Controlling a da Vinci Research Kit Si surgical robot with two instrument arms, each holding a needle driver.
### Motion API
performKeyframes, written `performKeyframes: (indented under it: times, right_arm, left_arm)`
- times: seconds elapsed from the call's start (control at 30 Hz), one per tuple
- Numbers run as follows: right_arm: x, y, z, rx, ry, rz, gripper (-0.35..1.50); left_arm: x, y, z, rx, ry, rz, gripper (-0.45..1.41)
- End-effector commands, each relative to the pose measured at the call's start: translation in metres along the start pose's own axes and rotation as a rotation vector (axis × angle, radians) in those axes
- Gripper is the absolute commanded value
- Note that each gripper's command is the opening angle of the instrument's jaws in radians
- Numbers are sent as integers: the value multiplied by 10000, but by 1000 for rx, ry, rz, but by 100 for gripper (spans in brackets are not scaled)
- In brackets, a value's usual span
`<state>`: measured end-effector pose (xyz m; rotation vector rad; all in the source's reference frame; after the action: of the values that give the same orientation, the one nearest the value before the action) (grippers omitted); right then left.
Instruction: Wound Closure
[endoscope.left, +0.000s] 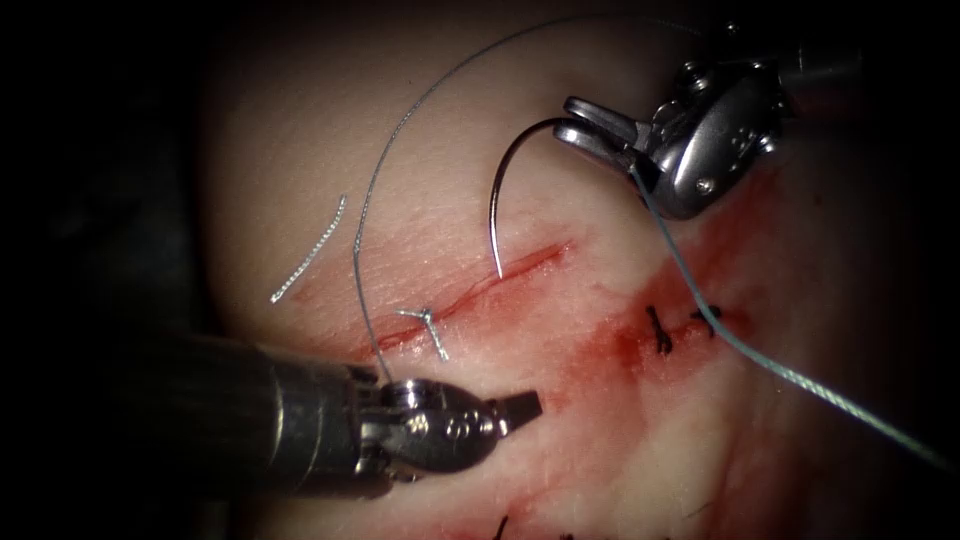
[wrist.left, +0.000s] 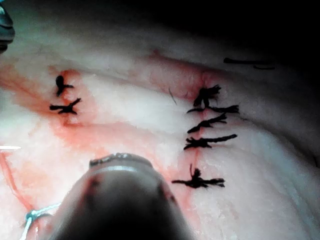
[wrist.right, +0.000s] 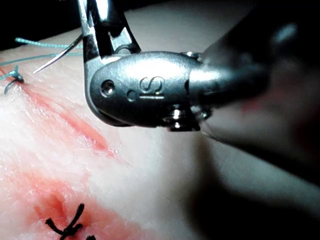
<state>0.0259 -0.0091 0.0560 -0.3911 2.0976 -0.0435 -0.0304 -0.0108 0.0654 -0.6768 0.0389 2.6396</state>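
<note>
My right tool (endoscope.left: 580, 125) is clenched on the needle (endoscope.left: 503, 195) at its blunt tail end. From those jaws the needle curves away and down, and its point hangs at the cut (endoscope.left: 480, 290), short of the upper end of it; I cannot tell whether the tip touches the tissue (endoscope.left: 300, 150), but the body of the needle is clear of it. In the right wrist view I see the needle (wrist.right: 60, 56) jutting out beyond my jaws (wrist.right: 102, 22) above the tissue. The thread (endoscope.left: 420, 100) runs from the needle's tail down to the right and out of view; a thin stretch of thread loops high over the tissue and drops to a point just beside my left tool (endoscope.left: 515, 408), near a knotted stitch (endoscope.left: 428, 325) sitting on the cut. My left tool lies below the cut, jaws closed together and holding nothing. A loose cut end of thread (endoscope.left: 308, 262) lies well left of the cut. Red fluid (endoscope.left: 610, 345) stains the tissue between my two tools, around dark stitches (endoscope.left: 660, 332).
</note>
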Motion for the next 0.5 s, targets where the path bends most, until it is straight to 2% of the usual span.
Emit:
performKeyframes:
  times: [0.03,0.17,0.2,0.23,0.3,0.4,0.43,0.5]
  right_arm:
    - [-6,-3,8,-9,-7,-20,-35]
    - [-6,-6,9,28,-46,-50,-35]
    - [-5,-8,9,59,-95,-73,-35]
    - [-5,-8,9,59,-95,-73,-35]
    - [-2,-7,7,81,-171,-87,-35]
    - [-1,-6,6,99,-186,-104,-35]
    - [0,-4,7,129,-214,-127,-35]
    - [-2,-4,7,146,-203,-154,-35]
  left_arm:
    - [4,1,9,21,-12,13,-45]
    - [9,-3,14,50,-37,34,-45]
    - [12,-7,13,64,-32,19,-45]
    - [12,-7,13,64,-32,19,-45]
    - [16,-17,6,96,-35,-5,-45]
    - [18,-20,1,105,-30,-25,-45]
    - [20,-24,-4,107,-24,-40,-45]
    - [20,-26,-7,109,-29,-34,-45]
